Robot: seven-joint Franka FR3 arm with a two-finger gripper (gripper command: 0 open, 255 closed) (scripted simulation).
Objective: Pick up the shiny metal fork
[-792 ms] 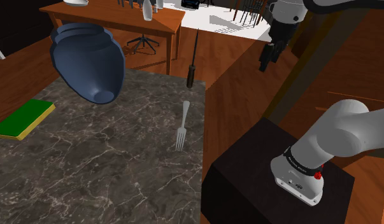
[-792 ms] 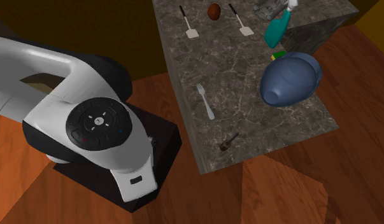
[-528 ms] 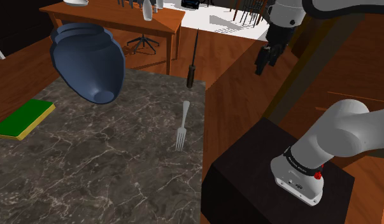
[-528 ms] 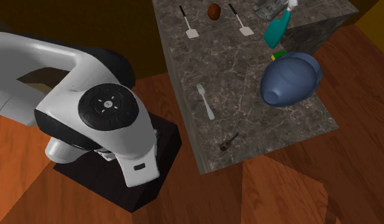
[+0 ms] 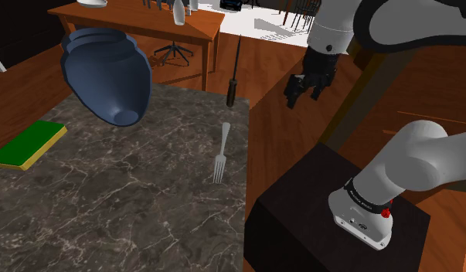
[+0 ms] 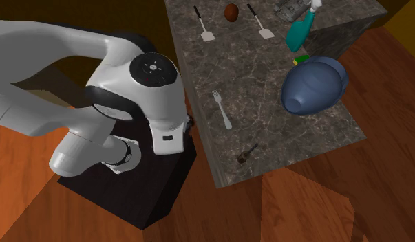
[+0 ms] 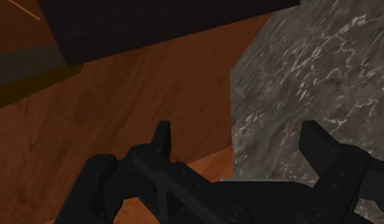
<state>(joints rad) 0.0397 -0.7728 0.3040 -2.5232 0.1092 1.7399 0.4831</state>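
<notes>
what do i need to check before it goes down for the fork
1. End effector open: ok, its fingers stand apart.
2. End effector empty: ok, nothing sits between the fingers.
3. End effector over the fork: not ok, it hangs over the wooden floor past the counter edge, to the shoulder view's right of the fork.
4. Fork flat and free: ok, it lies on the counter, apart from the blue vase and the dark-handled tool.
5. Fingers lined up across the fork's handle: cannot tell.
</notes>
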